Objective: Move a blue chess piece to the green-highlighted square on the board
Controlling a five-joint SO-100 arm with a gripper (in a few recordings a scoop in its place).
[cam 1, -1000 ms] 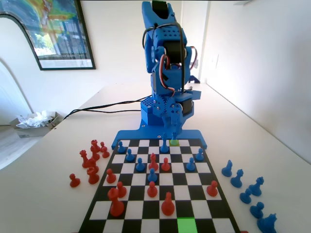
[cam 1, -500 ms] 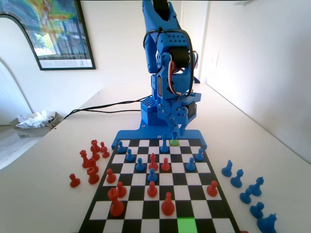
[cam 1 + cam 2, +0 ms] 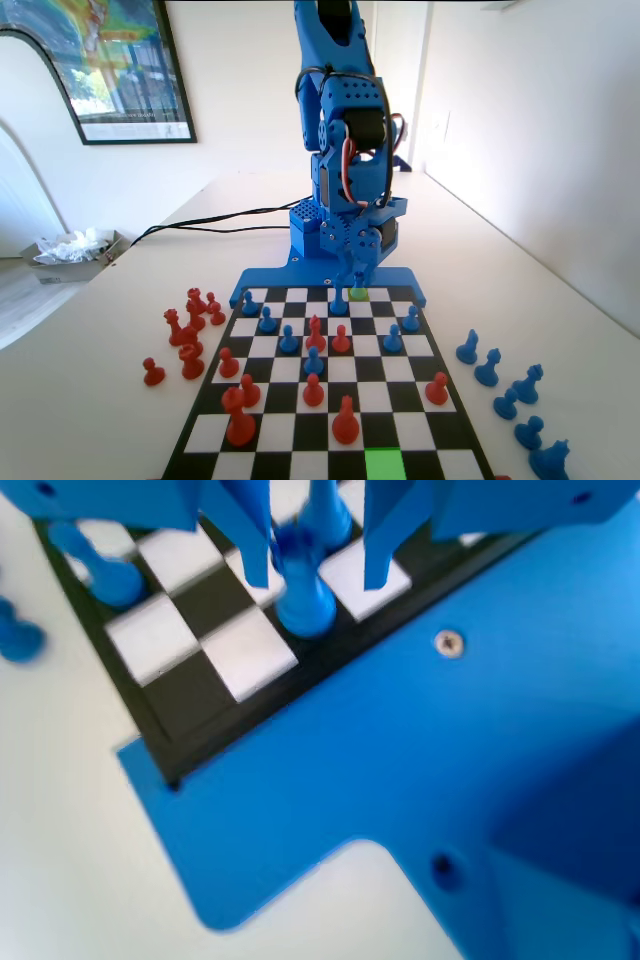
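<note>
The blue chess piece (image 3: 303,595) stands upright on a back-row square near the top centre of the wrist view, slim with a round base. The green-highlighted square (image 3: 381,464) lies at bottom centre of the fixed view, on the board's (image 3: 268,346) nearest row

Home room, likely: framed poster (image 3: 95,65) on white wall up-left of claw (image 3: 355,275), white table (image 3: 100,330) below.
</note>
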